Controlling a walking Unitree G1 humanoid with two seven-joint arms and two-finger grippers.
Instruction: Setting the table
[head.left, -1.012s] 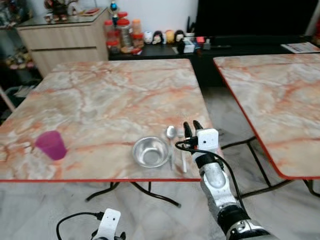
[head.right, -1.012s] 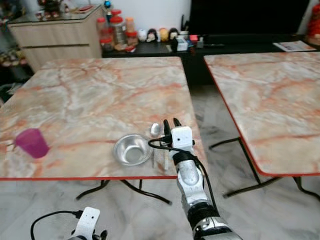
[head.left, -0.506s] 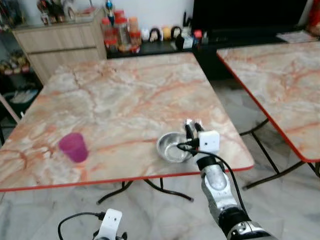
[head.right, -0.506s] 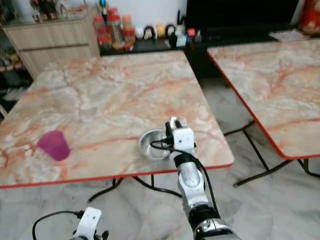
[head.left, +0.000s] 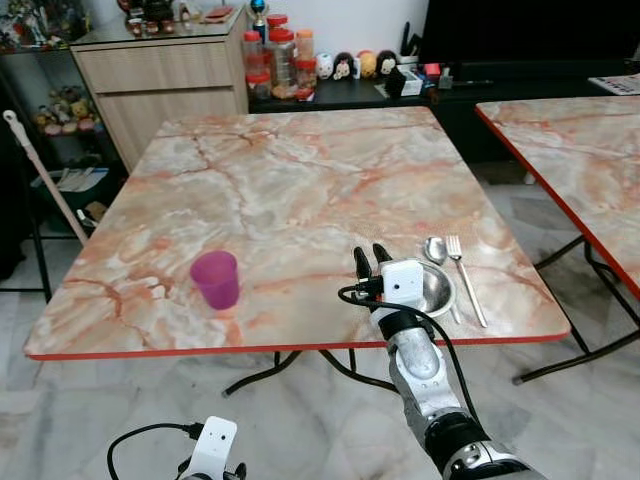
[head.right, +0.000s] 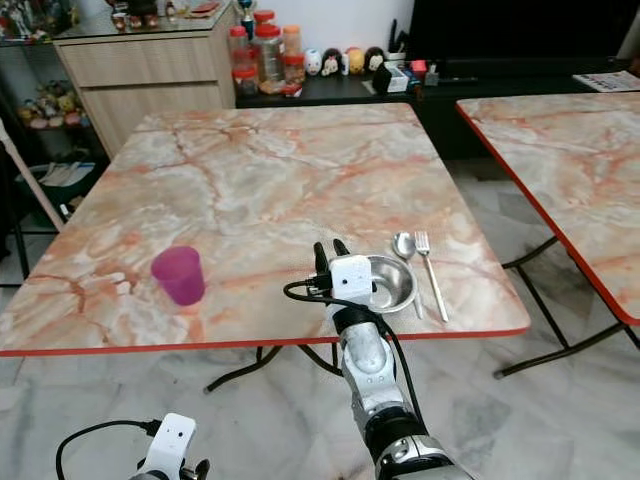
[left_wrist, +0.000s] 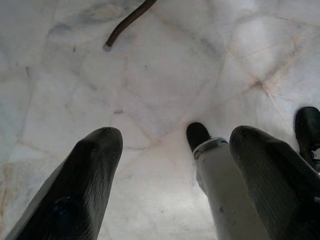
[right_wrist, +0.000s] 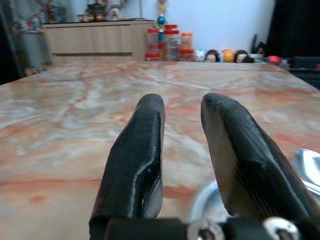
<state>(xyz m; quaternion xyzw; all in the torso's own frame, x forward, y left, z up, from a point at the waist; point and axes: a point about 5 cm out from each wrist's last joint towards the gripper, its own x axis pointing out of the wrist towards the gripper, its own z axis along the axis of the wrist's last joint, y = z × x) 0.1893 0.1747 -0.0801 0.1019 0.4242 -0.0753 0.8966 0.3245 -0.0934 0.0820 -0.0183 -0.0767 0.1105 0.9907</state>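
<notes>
My view has shifted since a second ago: the whole picture slid, and the pink cup (head.left: 216, 279) that sat near the frame's left edge now lies closer to its middle. That is my body moving sideways, not the cup moving. My right gripper (head.left: 368, 266) has shifted, though. It was just beside the spoon (head.left: 438, 259) on the far side of the steel bowl (head.left: 432, 287) from the cup, and now it hovers at the bowl's cup-side rim, its fingers a narrow gap apart and holding nothing. Bowl, spoon and fork (head.left: 465, 277) lie together near the table (head.left: 300, 180) corner, the cutlery just beside the bowl, so I judge that place setting done and the cup next (it stands well apart from the bowl).

My wrist housing covers part of the bowl, so I cannot tell whether anything lies inside it. My left gripper (left_wrist: 172, 172) hangs idle over the pale floor (left_wrist: 165, 65), fingers spread wide and empty.
</notes>
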